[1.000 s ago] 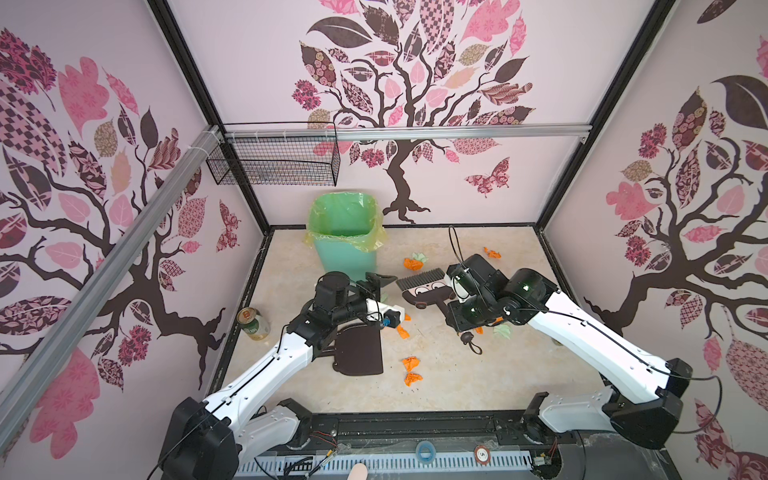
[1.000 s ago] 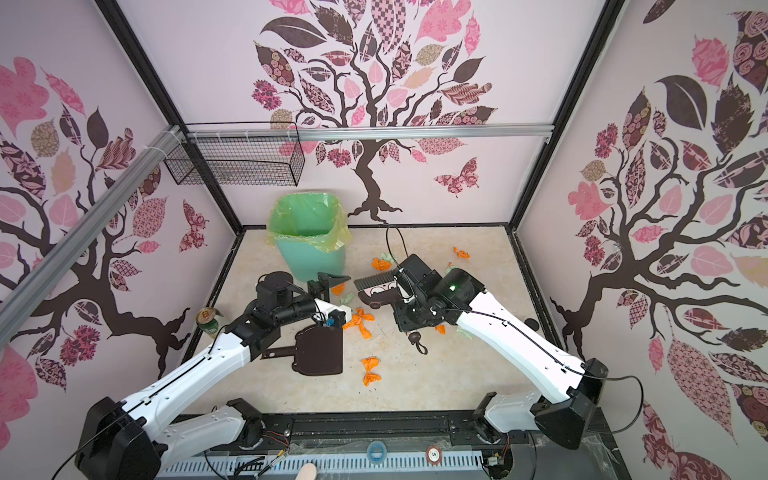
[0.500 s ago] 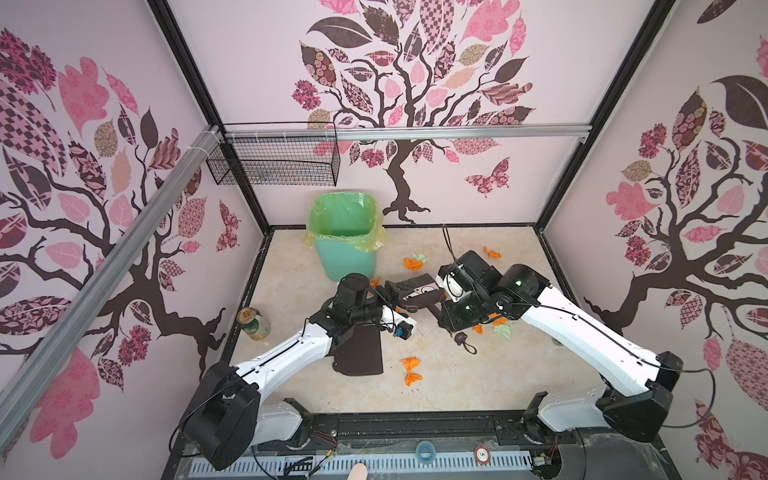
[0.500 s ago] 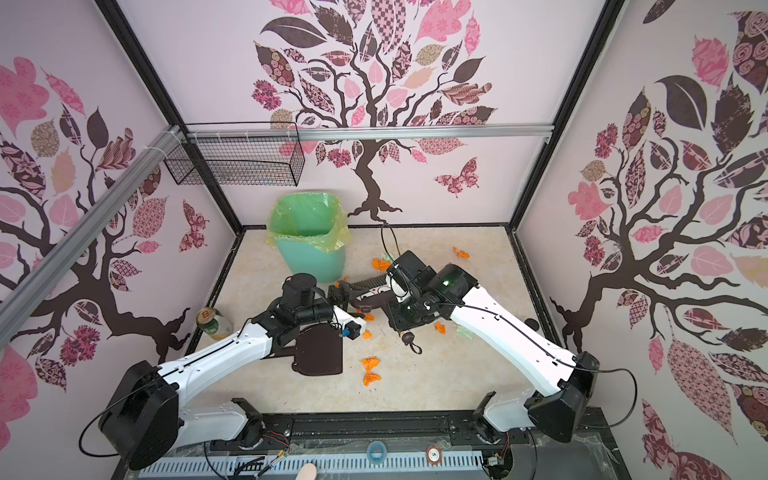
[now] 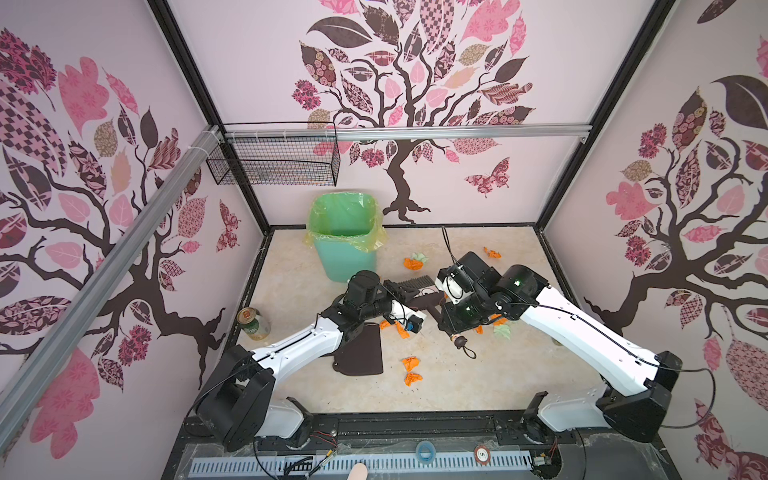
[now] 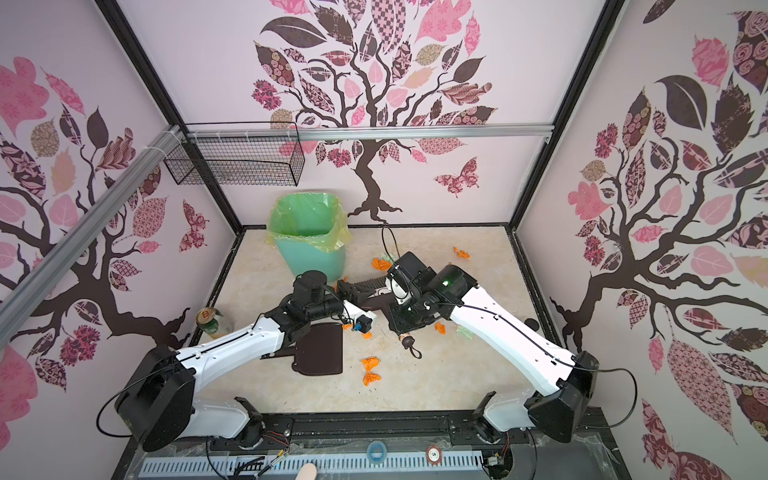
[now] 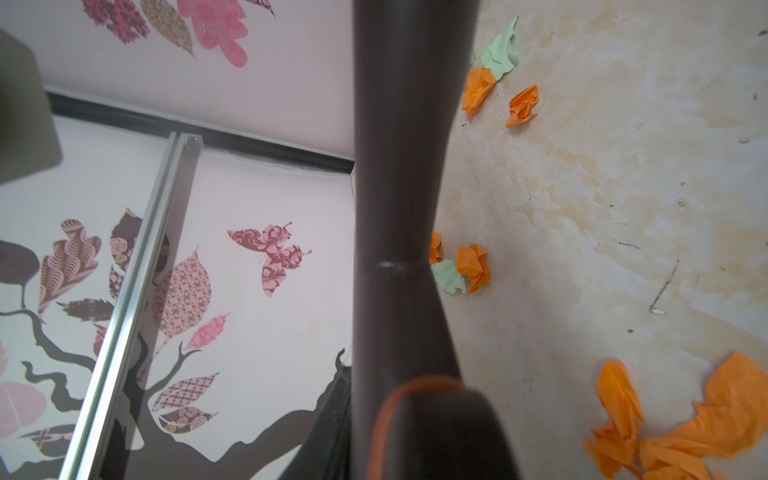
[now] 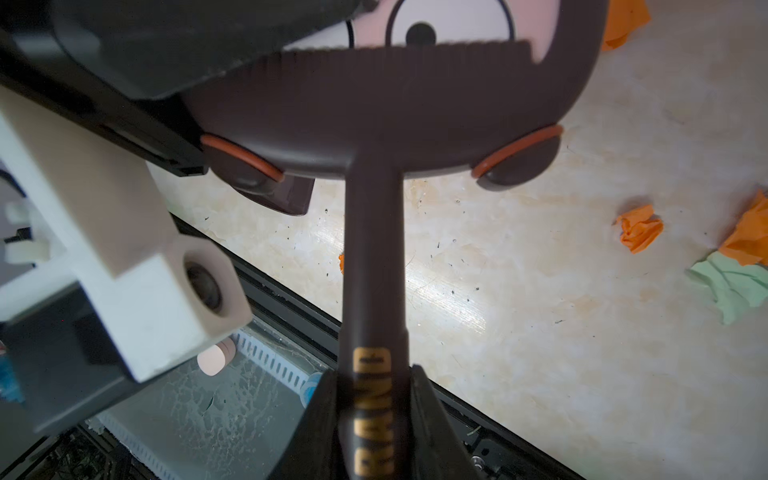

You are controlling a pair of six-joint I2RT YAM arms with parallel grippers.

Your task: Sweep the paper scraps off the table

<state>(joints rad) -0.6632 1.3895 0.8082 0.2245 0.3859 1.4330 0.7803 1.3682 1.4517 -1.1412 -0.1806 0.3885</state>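
Orange and mint paper scraps lie scattered on the cream table point(image 5: 478, 382): a pair near the bin point(image 5: 415, 262), one at the back point(image 5: 492, 252), two in front point(image 5: 411, 370), and more under the arms point(image 5: 500, 330). My right gripper point(image 5: 449, 322) point(image 8: 374, 386) is shut on the dark brown brush handle point(image 8: 374, 257). The left gripper point(image 5: 401, 291) has reached across to the brush head point(image 5: 415, 286) and is closed on one end of it. The brush point(image 7: 399, 166) fills the middle of the left wrist view, hiding the fingers. More scraps point(image 7: 473, 266) point(image 8: 640, 226) lie beside it.
A dark brown dustpan point(image 5: 361, 351) lies flat on the table under the left forearm. The mint bin point(image 5: 347, 245) with its yellow-green liner stands at the back left. A drink can point(image 5: 252, 323) is at the left edge, and a wire basket point(image 5: 274, 160) hangs on the wall.
My left gripper has moved back and right, from above the scraps beside the dustpan to the brush head, and has closed there. The right arm has shifted the brush slightly left.
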